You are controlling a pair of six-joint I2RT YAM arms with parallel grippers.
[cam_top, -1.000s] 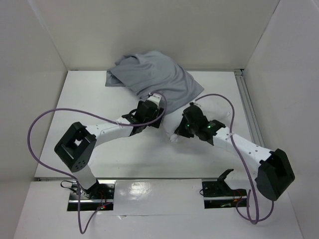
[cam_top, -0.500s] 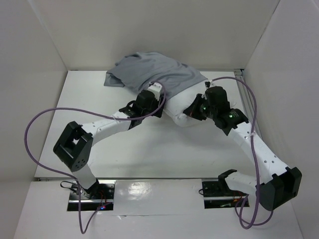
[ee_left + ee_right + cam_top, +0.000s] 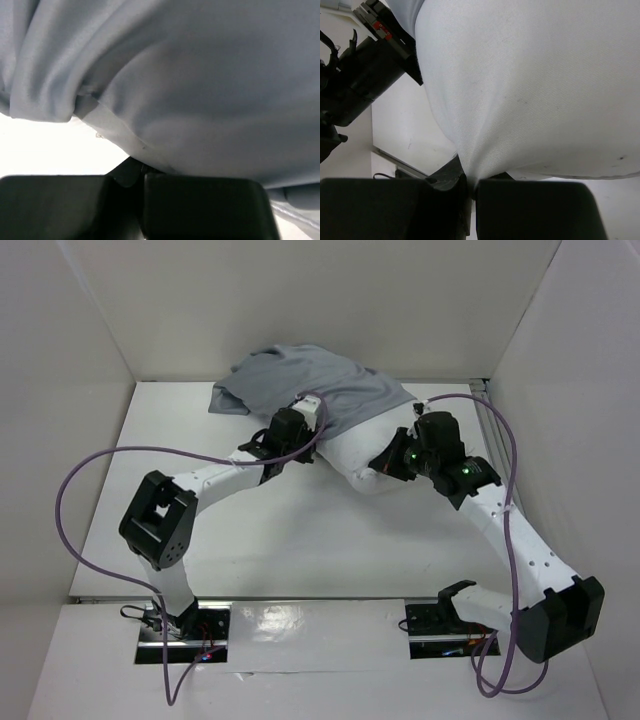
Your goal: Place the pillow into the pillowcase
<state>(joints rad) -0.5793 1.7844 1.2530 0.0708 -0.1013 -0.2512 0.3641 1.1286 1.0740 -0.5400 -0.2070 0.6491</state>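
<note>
The grey pillowcase [image 3: 310, 385] lies bunched at the back middle of the table, and it fills the left wrist view [image 3: 200, 75]. The white pillow [image 3: 355, 452] sticks out of its near right side, the rest hidden inside the cloth. My left gripper [image 3: 300, 418] sits at the pillowcase's near edge. Its jaws [image 3: 141, 170] are shut on the grey hem. My right gripper [image 3: 383, 466] is at the pillow's exposed near end, shut on a fold of the white cover [image 3: 471, 186]. The pillow [image 3: 530, 75] bulges above those jaws.
White walls close in the table on the left, back and right. A metal rail [image 3: 497, 455] runs along the right edge. Purple cables [image 3: 90, 465] loop beside both arms. The left arm's wrist [image 3: 365, 75] shows close by in the right wrist view.
The left gripper has shifted slightly back and closed on the pillowcase's hem. The right arm swung to the back right a second ago, carrying the pillow end, and has held still since.
</note>
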